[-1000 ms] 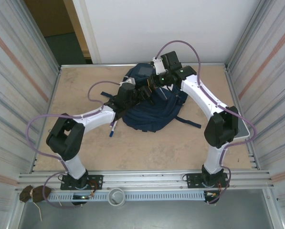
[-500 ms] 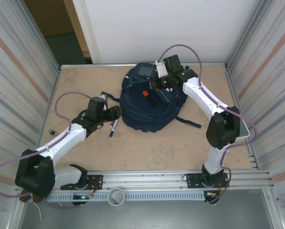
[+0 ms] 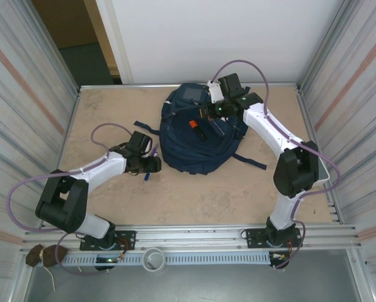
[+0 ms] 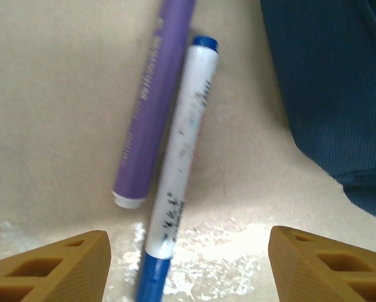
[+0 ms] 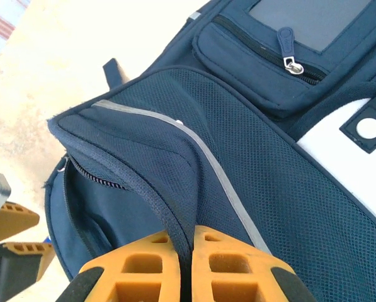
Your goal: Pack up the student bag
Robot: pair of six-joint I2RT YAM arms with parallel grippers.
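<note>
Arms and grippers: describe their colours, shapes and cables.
The left arm and right arm have white links and bulky black joints. A looping purple cable runs along each. The left gripper and right gripper carry orange wedge-shaped fingers with ribbed cut-outs.

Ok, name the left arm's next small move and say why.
Probably lower the left gripper and close on the white marker: it lies just under the open jaws, beside the purple pen, while the right gripper pinches the student bag at its opening edge.
</note>
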